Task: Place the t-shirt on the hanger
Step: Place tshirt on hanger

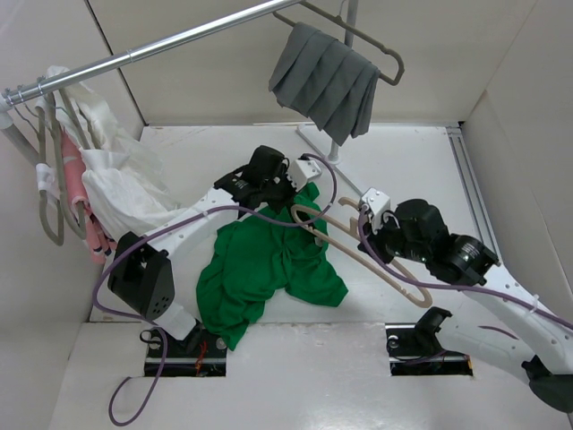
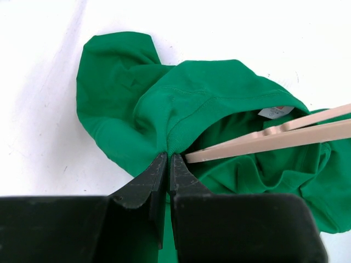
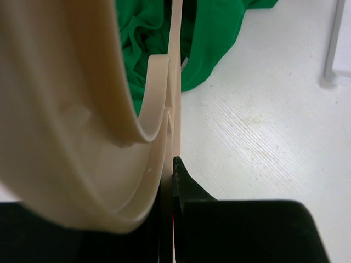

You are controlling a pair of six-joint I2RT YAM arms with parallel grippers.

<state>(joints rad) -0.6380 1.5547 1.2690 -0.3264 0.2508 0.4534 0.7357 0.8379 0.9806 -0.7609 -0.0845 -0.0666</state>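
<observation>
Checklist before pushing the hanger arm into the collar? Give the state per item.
1. Left tool pinched shut on the t-shirt collar: ok.
2. Right tool clamped on the hanger: ok.
3. Hanger arm tip at the neck opening, near the white label: ok.
4. Tip already under the collar rim: cannot tell.
5. Shirt body spread flat: not ok, it lies crumpled on the table.
</observation>
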